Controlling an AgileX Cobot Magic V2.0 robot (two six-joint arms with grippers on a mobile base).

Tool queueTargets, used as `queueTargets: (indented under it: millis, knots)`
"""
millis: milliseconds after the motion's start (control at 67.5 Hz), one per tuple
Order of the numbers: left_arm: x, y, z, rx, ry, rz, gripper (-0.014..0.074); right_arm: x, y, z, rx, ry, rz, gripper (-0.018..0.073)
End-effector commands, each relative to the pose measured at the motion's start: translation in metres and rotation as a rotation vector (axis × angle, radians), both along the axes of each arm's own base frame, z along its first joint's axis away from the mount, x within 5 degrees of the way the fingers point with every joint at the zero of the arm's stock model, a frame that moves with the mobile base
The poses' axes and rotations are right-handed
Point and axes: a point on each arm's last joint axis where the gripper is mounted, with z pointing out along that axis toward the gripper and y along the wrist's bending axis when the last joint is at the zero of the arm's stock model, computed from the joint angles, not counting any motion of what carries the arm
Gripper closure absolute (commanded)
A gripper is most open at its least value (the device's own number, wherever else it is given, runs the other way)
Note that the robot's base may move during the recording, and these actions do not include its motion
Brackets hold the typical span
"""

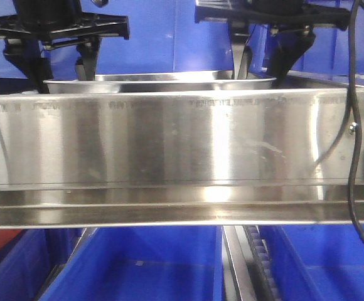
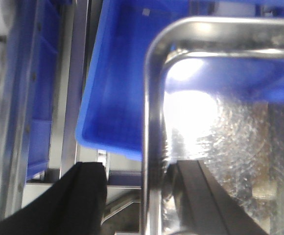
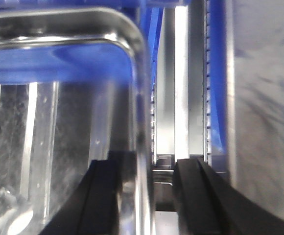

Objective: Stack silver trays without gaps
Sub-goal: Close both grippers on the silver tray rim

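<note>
1. The left gripper (image 2: 141, 166) is spread astride the left rim of the silver tray (image 1: 163, 83). One finger (image 2: 83, 200) is outside with a gap to the rim, and the other is inside near the wall.
2. A blue bin (image 2: 112, 98) lies close beyond that rim.
3. The tray sits behind the broad steel rail (image 1: 169, 138), with only its rim showing above the rail's top edge.
4. The right gripper (image 3: 147, 164) is spread across the right rim, with open room on the outer side.
5. A black cable (image 1: 353, 94) hangs over the rail's right end.
</note>
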Motion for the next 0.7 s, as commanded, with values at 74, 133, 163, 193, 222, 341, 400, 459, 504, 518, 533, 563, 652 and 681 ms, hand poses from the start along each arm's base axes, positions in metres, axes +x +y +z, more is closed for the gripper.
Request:
queueTargets:
  millis: [74,133,163,193,222,341,400,459,504,518,533,563,652,681]
  knots:
    - [-0.0006,-0.0019,-0.0002,-0.003,0.006,0.001,0.0354,0.0021,0.001,0.001,0.007,-0.012,-0.005,0.0378]
    - [-0.0006,-0.0019,-0.0002,-0.003,0.006,0.001,0.0354,0.0021,0.001,0.001,0.007,-0.012,-0.005,0.0378]
    - [-0.0007,-0.0017,-0.0001,-0.002,0.007,0.001,0.0354,0.0021,0.001,0.001,0.007,-0.012,-0.005,0.0378]
    - [-0.0007,-0.0017,-0.0001,-0.002,0.007,0.001,0.0354,0.0021,0.001,0.001,0.007,-0.012,-0.005,0.0378]
    - [-0.0009,-0.0017,-0.0002,-0.002,0.009,0.001,0.0354,0.0021,0.001,0.001,0.007,-0.012,-0.005,0.0378]
    - [-0.0011,-0.0017,-0.0003,-0.003,0.011,0.002,0.0365,0.002,0.001,0.0011,0.008,-0.012,-0.005,0.0387]
    - [-0.0011,-0.0017,-0.0003,-0.003,0.011,0.002,0.04,0.002,0.001,0.0011,0.008,-0.012,-0.005,0.0434]
    - [-0.0012,-0.0019,-0.0003,-0.005,0.013,0.003,0.0465,0.0021,0.001,0.0011,0.008,-0.014,-0.005,0.0489]
    - [-0.0014,-0.002,-0.0004,-0.006,0.015,0.003,0.0513,0.0021,0.001,0.0011,0.008,-0.014,-0.005,0.0538]
    - [-0.0014,-0.002,-0.0004,-0.005,0.015,0.0,0.0533,0.0021,0.001,0.0011,0.008,-0.014,-0.005,0.0554]
    - [-0.0014,-0.002,-0.0004,-0.004,0.015,-0.002,0.0553,0.0023,0.0011,0.0012,0.009,-0.016,-0.005,0.0568]
    - [-0.0014,-0.002,-0.0004,-0.001,0.016,-0.009,0.0594,0.0023,0.0011,0.0012,0.009,-0.016,-0.005,0.0585]
    - [-0.0015,-0.0022,-0.0004,0.004,0.017,-0.026,0.0607,0.0023,0.0011,0.0012,0.009,-0.016,-0.005,0.0583]
    - [-0.0015,-0.0021,-0.0004,0.004,0.017,-0.026,0.0601,0.002,0.001,0.002,0.01,-0.018,-0.005,0.0583]
